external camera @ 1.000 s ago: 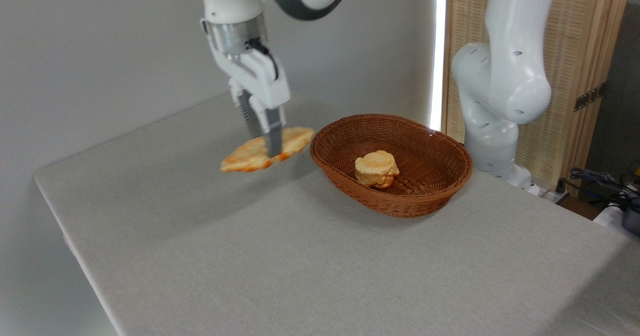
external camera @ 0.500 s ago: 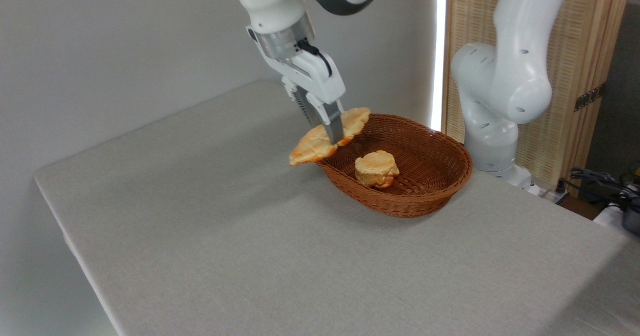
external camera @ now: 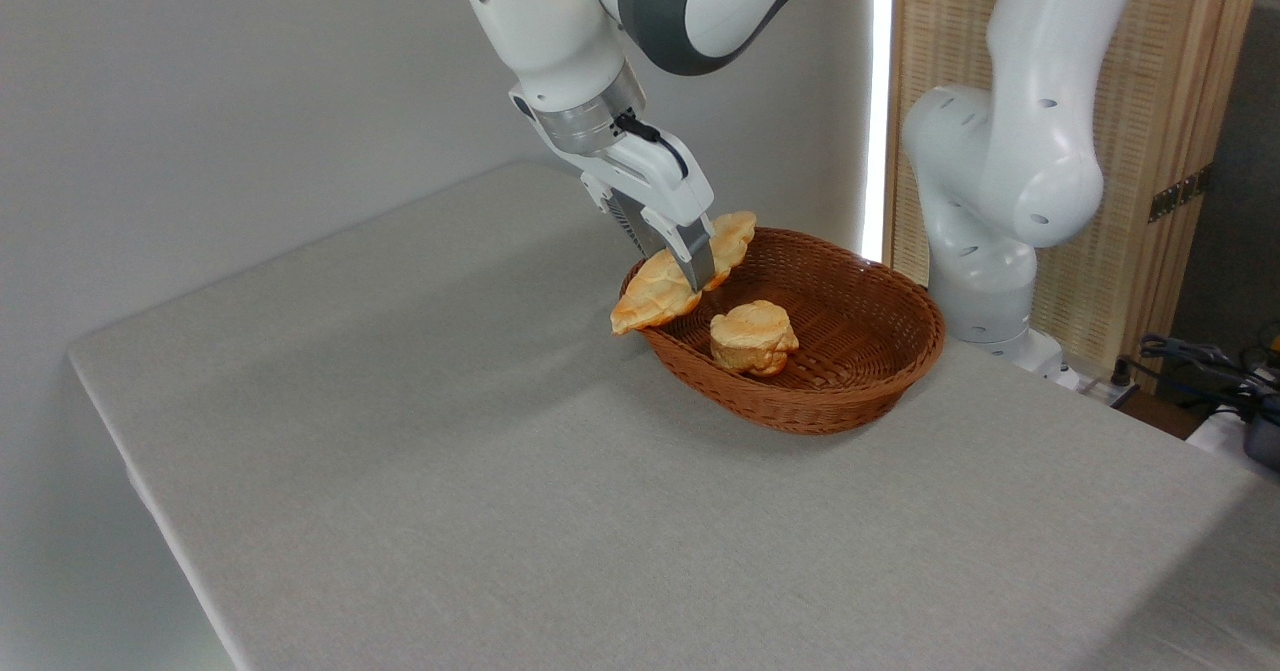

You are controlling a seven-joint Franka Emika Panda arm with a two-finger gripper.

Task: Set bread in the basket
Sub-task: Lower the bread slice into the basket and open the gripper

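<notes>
My gripper (external camera: 697,269) is opening around the bread (external camera: 660,293), a long flat golden-orange pastry with pointed ends. It hangs tilted over the left rim of the basket (external camera: 850,406), its lower tip sticking out past the rim and its upper end over the basket's back left. The oval brown wicker basket stands on the table at the right of centre. One finger (external camera: 697,259) crosses the front of the bread's middle.
A small round bun (external camera: 753,337) lies inside the basket near its middle. The arm's white base (external camera: 990,201) rises behind the basket at the right. A slatted wooden screen (external camera: 1160,101) and cables (external camera: 1200,361) are at the far right.
The gripper has carried the bread to the right, from above the bare table to over the basket's left rim, and has lowered slightly in the last half second.
</notes>
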